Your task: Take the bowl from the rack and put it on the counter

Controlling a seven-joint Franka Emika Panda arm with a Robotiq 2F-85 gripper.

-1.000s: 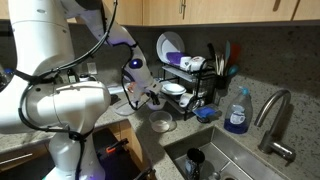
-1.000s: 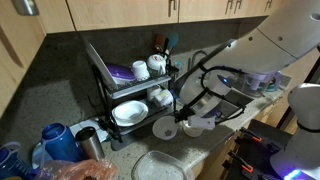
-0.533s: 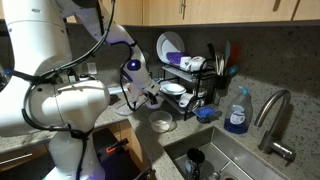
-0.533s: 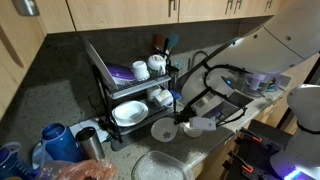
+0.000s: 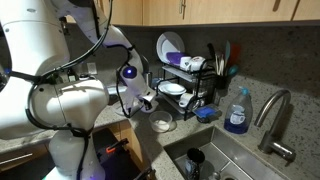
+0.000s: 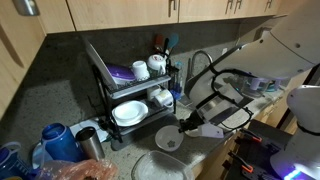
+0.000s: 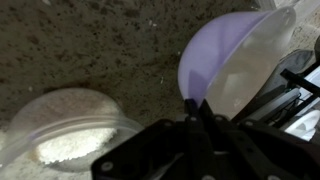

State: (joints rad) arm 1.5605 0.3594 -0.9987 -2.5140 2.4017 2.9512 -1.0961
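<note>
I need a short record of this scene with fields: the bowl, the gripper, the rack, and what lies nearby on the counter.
bowl: small pale bowl, out of the rack, tilted, low over the counter; contact with it cannot be told
gripper: gripper shut on the bowl's rim
rack: black wire rack, wider white bowl on its lower tier
nearby: clear round dish on the counter beside the bowl
task: bowl not yet released

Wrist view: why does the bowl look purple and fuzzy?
Wrist view: the bowl is close to the lens and blurred, violet-tinted outside; the gripper on its rim is a dark silhouette. In an exterior view the bowl looks plain pale.
</note>
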